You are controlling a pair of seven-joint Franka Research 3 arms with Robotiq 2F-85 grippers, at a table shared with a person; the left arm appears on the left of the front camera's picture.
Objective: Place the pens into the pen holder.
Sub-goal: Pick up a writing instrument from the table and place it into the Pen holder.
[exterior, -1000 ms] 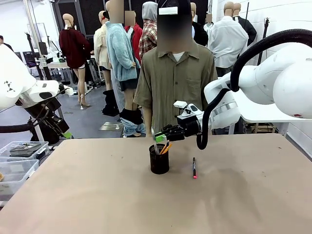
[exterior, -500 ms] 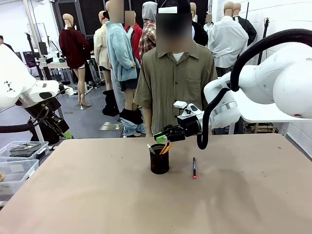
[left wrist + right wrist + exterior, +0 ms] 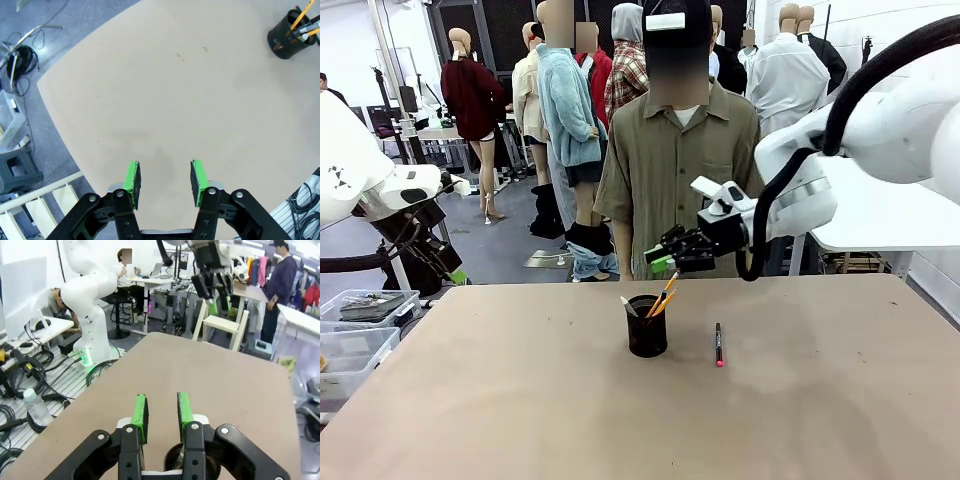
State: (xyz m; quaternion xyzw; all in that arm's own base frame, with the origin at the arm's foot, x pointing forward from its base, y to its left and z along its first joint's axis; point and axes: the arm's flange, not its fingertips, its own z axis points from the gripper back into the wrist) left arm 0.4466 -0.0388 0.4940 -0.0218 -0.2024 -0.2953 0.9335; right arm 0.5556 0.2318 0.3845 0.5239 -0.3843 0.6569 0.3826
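The black mesh pen holder (image 3: pixel 647 328) stands mid-table with two yellow-orange pens (image 3: pixel 664 298) and a pale-tipped pen (image 3: pixel 628 305) leaning inside it. A dark pen with a red tip (image 3: pixel 718 344) lies on the table just right of the holder. My right gripper (image 3: pixel 665 263) hovers above and slightly right of the holder; its green pads (image 3: pixel 140 417) stand a narrow gap apart with nothing between them. My left gripper (image 3: pixel 164 177) is open and empty over the table's left side, far from the holder (image 3: pixel 289 36).
A person in an olive shirt (image 3: pixel 680 170) stands at the far edge, right behind the holder. Clear plastic bins (image 3: pixel 355 340) sit off the table's left side. Bare tabletop (image 3: pixel 620 420) lies in front of the holder.
The pale pen that hung from my right gripper now stands in the holder. My right gripper has let go and risen up and to the right. The left arm has not moved.
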